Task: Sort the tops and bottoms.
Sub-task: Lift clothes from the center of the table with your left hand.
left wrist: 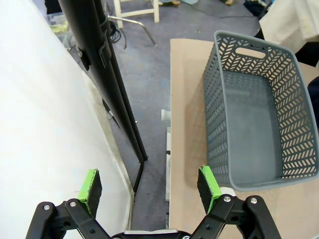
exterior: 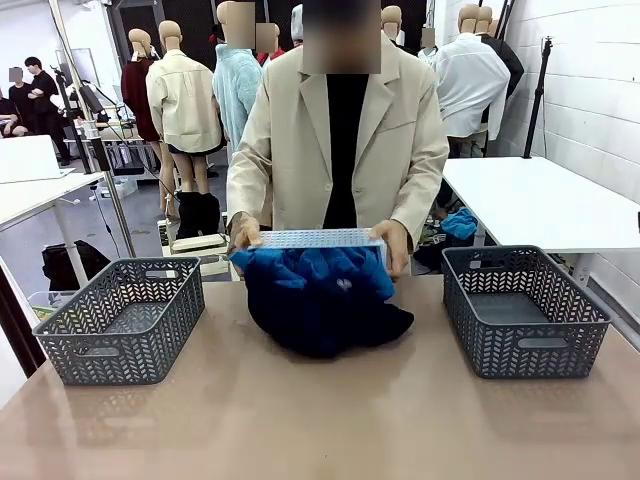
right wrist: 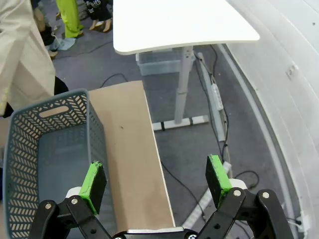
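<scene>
Blue tops (exterior: pixel 310 270) and navy bottoms (exterior: pixel 320 328) lie tangled in one heap mid-table, below the person's tipped basket (exterior: pixel 315 238). My left gripper (left wrist: pixel 149 185) and right gripper (right wrist: pixel 157 180) both hang wide and empty; I fear one pinch may lift two garments together, missorting one.

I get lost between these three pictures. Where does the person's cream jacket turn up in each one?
Front view: the cream jacket stands in the middle, at the table's far side.
Left wrist view: a piece in the top right corner, beyond the left basket.
Right wrist view: along the upper left edge, above the right basket.
Shared landmark: the brown tabletop.
</scene>
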You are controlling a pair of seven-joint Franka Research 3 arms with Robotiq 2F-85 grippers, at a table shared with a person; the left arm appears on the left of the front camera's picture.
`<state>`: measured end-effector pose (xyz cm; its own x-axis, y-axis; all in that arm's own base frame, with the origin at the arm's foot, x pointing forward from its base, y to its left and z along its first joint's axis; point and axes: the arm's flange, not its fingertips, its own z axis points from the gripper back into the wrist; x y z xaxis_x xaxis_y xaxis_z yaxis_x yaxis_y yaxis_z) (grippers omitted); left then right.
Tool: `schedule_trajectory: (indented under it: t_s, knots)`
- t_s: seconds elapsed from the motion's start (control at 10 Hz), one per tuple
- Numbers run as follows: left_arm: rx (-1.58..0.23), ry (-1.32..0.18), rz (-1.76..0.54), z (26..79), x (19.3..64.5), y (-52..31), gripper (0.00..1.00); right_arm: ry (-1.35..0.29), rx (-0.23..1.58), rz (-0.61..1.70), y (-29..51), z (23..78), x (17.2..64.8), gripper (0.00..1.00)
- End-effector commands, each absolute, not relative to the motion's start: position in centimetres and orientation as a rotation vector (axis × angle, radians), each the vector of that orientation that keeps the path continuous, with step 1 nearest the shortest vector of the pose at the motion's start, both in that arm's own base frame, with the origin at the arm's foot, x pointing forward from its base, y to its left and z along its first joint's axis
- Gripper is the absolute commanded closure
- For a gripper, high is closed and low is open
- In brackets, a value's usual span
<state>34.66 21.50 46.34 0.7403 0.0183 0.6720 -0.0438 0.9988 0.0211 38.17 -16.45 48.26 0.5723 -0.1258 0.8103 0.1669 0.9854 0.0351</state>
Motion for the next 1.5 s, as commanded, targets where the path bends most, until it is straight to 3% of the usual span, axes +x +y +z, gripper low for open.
schedule_trajectory:
  t_s: [0.0, 1.4]
  knots:
    - [0.028, -0.735, 0.051, 46.27, 34.65, 21.53, 0.0, -0.938, -0.039, -0.178, -16.42, 48.34, 38.04, 0.0]
    - [0.028, -0.735, 0.051, 46.27, 34.65, 21.53, 0.0, -0.938, -0.039, -0.178, -16.42, 48.34, 38.04, 0.0]
